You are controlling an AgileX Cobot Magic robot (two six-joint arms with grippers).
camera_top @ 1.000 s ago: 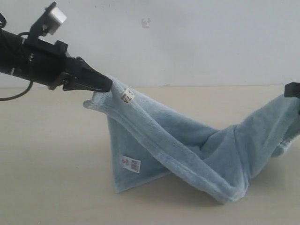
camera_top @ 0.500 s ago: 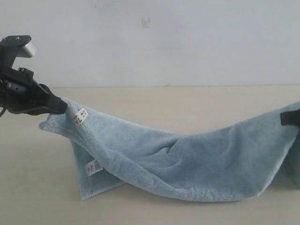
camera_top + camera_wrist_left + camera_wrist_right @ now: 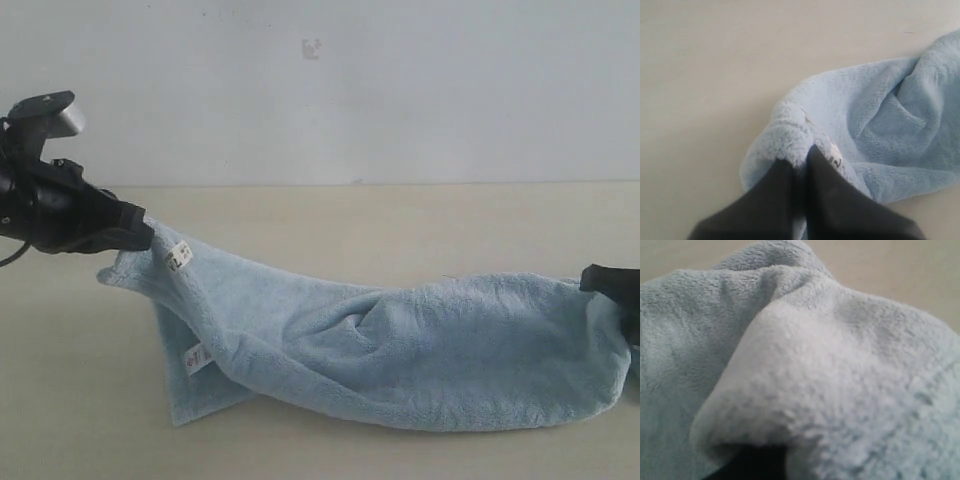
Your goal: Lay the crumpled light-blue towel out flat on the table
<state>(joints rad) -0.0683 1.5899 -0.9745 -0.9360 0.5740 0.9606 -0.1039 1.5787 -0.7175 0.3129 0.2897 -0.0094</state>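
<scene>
Held a labelled corner of the towel (image 3: 400, 350) in the clenched left pincer (image 3: 146, 236); nipped the far end in the right pincer (image 3: 592, 278), likewise clenched; slung between both, sagged onto the surface (image 3: 400, 215) beneath, evidently to draw out the folds.

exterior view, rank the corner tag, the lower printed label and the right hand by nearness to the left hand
1. corner tag, right beside the left hand.
2. printed label, lower on the hanging fold.
3. right hand, far across the towel.
</scene>
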